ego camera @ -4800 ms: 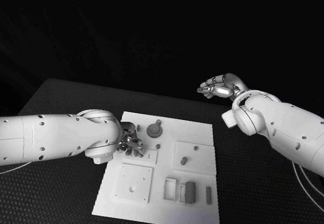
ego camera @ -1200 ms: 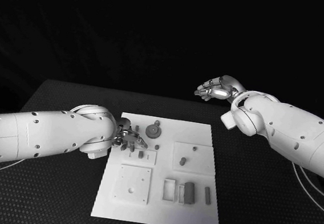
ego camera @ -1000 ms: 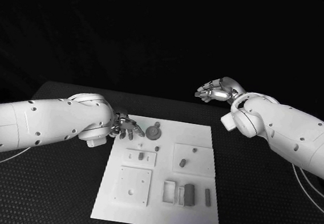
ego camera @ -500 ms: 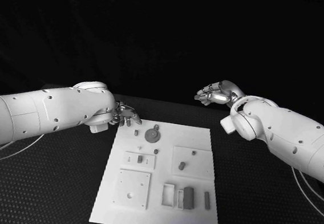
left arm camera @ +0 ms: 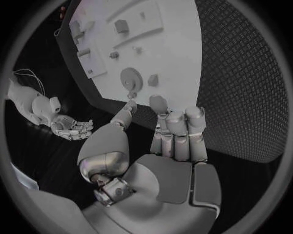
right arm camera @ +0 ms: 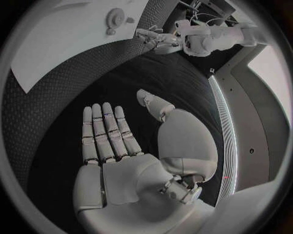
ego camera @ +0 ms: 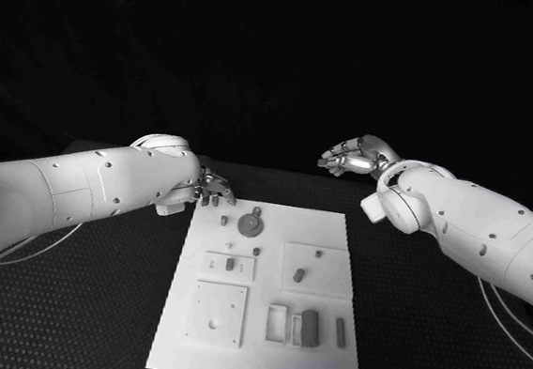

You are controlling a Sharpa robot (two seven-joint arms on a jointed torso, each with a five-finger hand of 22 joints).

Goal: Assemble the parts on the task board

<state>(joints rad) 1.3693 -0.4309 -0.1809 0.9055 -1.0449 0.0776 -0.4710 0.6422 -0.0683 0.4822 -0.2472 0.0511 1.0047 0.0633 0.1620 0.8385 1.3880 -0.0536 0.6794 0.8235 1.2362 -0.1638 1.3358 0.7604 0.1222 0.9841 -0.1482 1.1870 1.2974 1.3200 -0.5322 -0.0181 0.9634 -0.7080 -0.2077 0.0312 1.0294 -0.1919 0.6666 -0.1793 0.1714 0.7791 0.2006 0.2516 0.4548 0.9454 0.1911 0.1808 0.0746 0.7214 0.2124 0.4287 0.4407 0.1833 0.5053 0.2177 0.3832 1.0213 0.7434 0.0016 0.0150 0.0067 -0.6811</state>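
The white task board (ego camera: 254,354) lies in the middle of the table, with grey parts on it. A round gear (ego camera: 251,223) sits near its far edge, and a small piece (ego camera: 224,220) lies beside it. Below these, a small oblong plate (ego camera: 229,262) carries a short peg. My left hand (ego camera: 211,191) hovers by the board's far left corner with its fingers partly curled, holding nothing. The left wrist view shows that left hand (left arm camera: 168,139) above the mat, near the gear (left arm camera: 131,78). My right hand (ego camera: 354,156) is raised beyond the far right corner; the right wrist view shows the right hand (right arm camera: 113,141) with a flat, bare palm.
A larger square plate (ego camera: 312,268) with two pegs sits right of centre. Nearer the front are a flat square plate (ego camera: 217,313), an open frame (ego camera: 278,324), a dark block (ego camera: 309,327) and a slim bar (ego camera: 339,331). Black textured mat (ego camera: 430,363) surrounds the board.
My left hand has drawn back from the small oblong plate to the board's far left corner, leaving a peg on that plate. The right hand has barely moved.
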